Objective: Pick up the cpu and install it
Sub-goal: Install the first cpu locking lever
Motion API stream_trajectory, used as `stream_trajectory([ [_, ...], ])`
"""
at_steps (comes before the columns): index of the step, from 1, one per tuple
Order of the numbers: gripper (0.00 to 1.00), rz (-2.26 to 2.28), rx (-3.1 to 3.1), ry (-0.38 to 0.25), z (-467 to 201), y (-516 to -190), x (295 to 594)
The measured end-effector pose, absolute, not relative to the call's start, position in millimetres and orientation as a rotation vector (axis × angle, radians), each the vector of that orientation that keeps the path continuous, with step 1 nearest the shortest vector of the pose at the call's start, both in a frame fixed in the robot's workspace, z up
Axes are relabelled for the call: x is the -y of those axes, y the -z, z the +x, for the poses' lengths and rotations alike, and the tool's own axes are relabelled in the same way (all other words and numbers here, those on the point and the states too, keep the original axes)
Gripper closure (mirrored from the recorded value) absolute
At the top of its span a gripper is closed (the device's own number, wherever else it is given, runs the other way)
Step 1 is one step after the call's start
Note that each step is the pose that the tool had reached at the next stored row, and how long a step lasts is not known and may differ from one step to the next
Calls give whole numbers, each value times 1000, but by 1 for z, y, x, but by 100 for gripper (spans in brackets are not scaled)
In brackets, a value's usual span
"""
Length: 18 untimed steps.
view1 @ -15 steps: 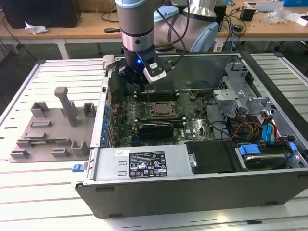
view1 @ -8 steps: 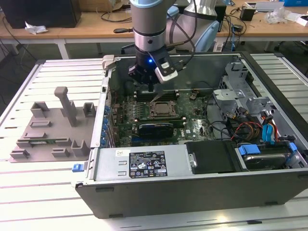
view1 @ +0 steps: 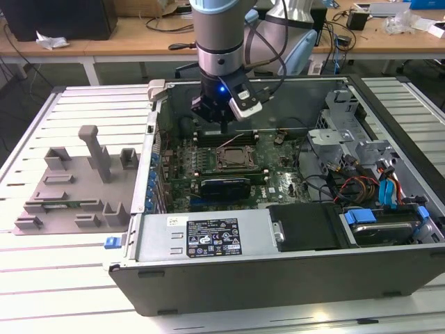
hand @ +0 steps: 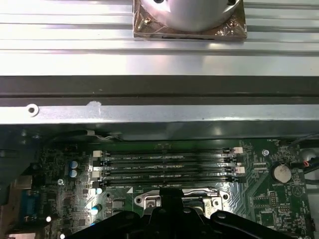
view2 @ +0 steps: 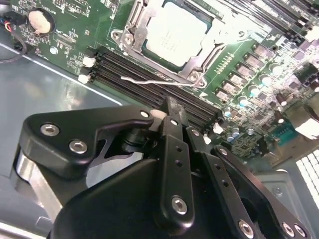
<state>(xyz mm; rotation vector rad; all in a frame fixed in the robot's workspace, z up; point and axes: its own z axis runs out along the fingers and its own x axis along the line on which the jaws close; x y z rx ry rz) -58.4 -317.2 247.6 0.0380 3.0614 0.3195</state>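
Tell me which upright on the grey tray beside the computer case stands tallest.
The slim post near the middle of the tray, capped by a wider block. The other uprights around it are short, squat blocks.

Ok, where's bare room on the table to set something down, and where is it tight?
Bare slats lie between the grey fixture tray and the table's near edge, and at the exterior view's right of the computer case. Inside it is crowded: cables, and the end effector over the motherboard.
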Motion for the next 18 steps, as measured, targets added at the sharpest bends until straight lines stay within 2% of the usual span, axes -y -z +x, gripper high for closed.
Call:
stream_trajectory([
  [18,89,29,-3004,-321,-58,-232,319],
])
